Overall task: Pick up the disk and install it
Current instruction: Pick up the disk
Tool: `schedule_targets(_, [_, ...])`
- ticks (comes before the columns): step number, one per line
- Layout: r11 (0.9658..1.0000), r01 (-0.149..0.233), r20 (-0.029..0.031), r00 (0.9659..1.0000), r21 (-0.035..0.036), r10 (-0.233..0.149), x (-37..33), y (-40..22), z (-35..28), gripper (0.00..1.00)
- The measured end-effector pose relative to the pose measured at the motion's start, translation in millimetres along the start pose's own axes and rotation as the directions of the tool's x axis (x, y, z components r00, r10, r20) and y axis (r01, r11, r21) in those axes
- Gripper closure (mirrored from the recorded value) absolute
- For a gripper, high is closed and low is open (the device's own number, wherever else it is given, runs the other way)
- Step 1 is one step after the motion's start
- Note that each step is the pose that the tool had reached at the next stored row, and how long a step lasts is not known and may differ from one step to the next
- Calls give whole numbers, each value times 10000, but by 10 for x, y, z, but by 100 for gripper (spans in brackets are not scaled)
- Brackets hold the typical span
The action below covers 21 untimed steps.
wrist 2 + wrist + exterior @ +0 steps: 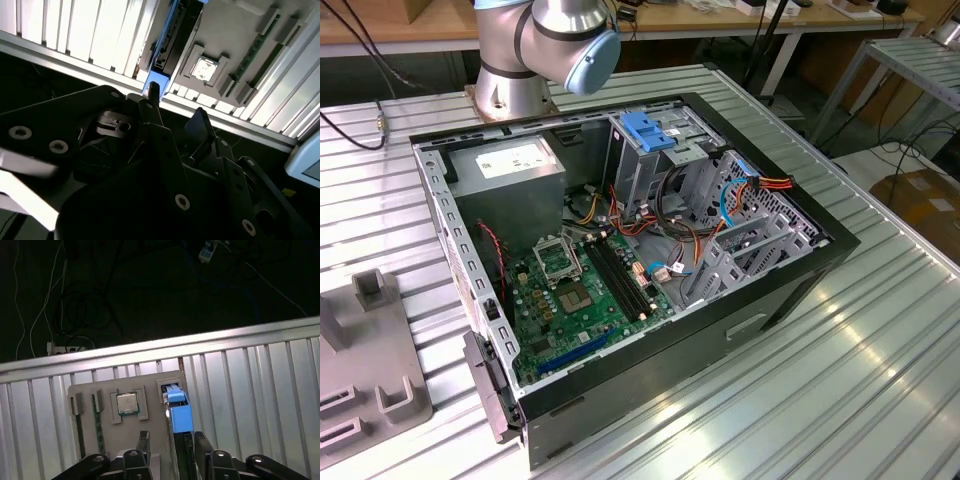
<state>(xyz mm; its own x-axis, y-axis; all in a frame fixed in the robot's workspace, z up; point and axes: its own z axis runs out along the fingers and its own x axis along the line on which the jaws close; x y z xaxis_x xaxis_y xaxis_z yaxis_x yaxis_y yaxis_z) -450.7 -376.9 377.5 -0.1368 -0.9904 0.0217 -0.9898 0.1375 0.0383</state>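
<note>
The disk [178, 412] stands on edge in a slot of a grey fixture plate [150, 385], its bright blue rail facing up and its dark body below. In the second wrist view the disk [167, 45] runs away from the fingers, blue end nearest them. My gripper [171, 442] is open just above it. One fingertip [143, 440] is off to one side with bare plate between it and the disk. The other fingertip [200, 440] is close beside the blue rail. In the second wrist view the gripper [175, 107] hovers at the disk's near end.
The fixture plate also holds a square processor chip [128, 403] and memory sticks [97, 425]. In the exterior view an open computer case [790, 290] lies on the slatted metal table, with a drive cage under a blue latch [650, 130], a power-supply box [510, 170] and loose cables.
</note>
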Motion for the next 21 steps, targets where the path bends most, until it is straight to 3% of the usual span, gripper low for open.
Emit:
schedule_targets(4, [9997, 259, -7, 9997, 41, -259, 7, 18, 40, 52])
schedule_targets(9, [9987, 481, -4, 9988, 151, -481, 17, 37, 72, 52])
schedule_targets(11, [9972, 722, -11, 9974, 179, -722, 16, 38, 93, 44])
schedule_targets(14, [9949, 988, -21, 9951, 202, -988, 16, 49, 145, 44])
schedule_targets(21, [9945, 1026, -19, 9947, 207, -1026, -12, 78, 278, 44])
